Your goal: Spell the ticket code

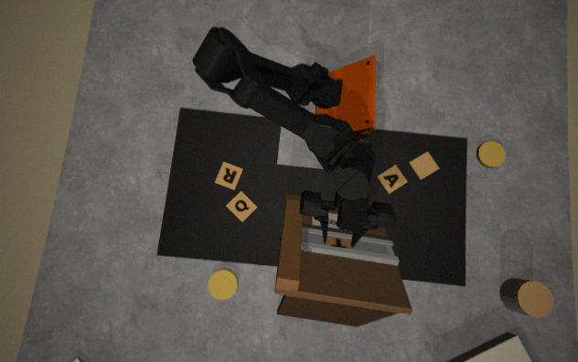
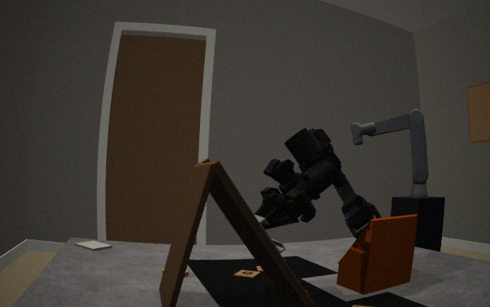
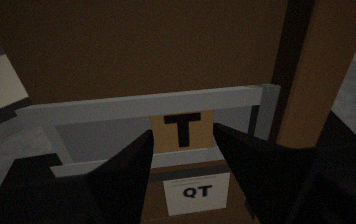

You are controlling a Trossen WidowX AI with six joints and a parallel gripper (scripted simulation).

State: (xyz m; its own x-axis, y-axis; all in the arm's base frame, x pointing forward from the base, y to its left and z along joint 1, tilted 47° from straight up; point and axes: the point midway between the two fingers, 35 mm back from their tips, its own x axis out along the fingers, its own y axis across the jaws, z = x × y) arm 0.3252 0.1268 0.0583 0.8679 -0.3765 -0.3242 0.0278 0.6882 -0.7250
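The wooden board (image 1: 347, 279) (image 2: 185, 236) (image 3: 150, 50) carries a grey rail (image 1: 372, 255) (image 3: 100, 111). The ticket (image 3: 197, 204) below it reads QT. My gripper (image 1: 338, 245) (image 3: 183, 130) is shut on the T tile (image 1: 337, 240) (image 3: 182, 132), one finger at each side. The T tile is between the rail's lips, upright in the wrist view, with a gap between it and the closed end at that view's right. The Q tile (image 1: 241, 206) (image 2: 246, 274) lies on the dark mat (image 1: 201, 233), left of the board in the top view.
The R tile (image 1: 229, 175) lies beside the Q tile. The A tile (image 1: 391, 179) and a blank-looking tile (image 1: 424, 165) lie on the right. Yellow discs (image 1: 222, 284) (image 1: 491, 154), an orange block (image 1: 358, 93) (image 2: 389, 256) and a round-topped cylinder (image 1: 535, 299) stand around.
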